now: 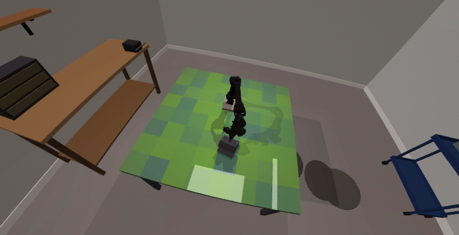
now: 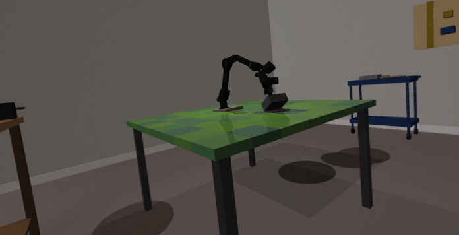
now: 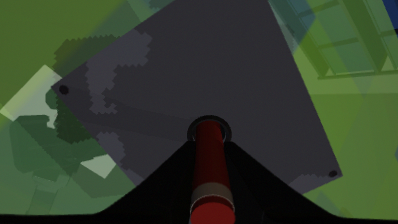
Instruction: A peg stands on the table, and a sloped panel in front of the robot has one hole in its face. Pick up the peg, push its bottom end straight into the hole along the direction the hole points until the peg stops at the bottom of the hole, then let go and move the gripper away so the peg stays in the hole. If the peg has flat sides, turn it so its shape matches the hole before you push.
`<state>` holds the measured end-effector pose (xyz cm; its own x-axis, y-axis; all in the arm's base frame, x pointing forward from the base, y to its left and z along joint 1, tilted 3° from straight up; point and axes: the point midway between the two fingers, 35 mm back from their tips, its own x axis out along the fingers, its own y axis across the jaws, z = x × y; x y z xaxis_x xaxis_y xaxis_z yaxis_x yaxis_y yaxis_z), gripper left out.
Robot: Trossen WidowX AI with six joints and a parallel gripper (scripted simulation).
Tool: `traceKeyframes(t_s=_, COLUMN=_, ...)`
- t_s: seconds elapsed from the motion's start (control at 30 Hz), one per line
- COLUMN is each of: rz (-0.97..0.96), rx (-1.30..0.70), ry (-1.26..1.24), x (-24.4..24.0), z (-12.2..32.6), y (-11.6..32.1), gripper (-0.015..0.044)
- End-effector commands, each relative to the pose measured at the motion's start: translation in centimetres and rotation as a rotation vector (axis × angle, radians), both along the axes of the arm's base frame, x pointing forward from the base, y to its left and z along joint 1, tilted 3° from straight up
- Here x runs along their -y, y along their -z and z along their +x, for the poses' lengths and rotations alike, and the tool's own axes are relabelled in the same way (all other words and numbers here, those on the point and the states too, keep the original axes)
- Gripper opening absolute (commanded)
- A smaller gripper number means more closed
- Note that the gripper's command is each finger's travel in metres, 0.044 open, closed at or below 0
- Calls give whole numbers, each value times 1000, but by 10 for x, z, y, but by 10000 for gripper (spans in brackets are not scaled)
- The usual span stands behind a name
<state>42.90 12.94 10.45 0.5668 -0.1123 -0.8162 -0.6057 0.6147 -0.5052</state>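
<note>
Near the frame's centre from above, the black metal gripper (image 1: 231, 137) (image 2: 270, 94) (image 3: 209, 149) clamps the round red peg (image 1: 230, 140) (image 3: 210, 162), its tip seemingly entering the dark grey sloped panel's (image 1: 227, 148) (image 2: 276, 102) (image 3: 225, 65) hole (image 3: 190, 131); seating and release remain.

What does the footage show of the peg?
The peg is a smooth round red rod with a pale band near its near end. It is clamped in the tool. Its far end meets the ringed hole in the dark sloped panel; how deep it sits is hidden.
</note>
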Motion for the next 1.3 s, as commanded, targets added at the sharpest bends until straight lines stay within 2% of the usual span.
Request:
traceKeyframes(t_s=0.0, rz=0, rx=1, ry=0, x=0, z=0, y=0, gripper=0)
traceKeyframes(t_s=0.13, rz=0, rx=1, ry=0, x=0, z=0, y=0, gripper=0)
traceKeyframes(t_s=0.7, rz=0, rx=-1, ry=-1, x=-1, z=-3, y=-5, gripper=440)
traceKeyframes(t_s=1.27, rz=1, rx=-9, ry=-6, x=-8, z=-24, y=-40, gripper=440)
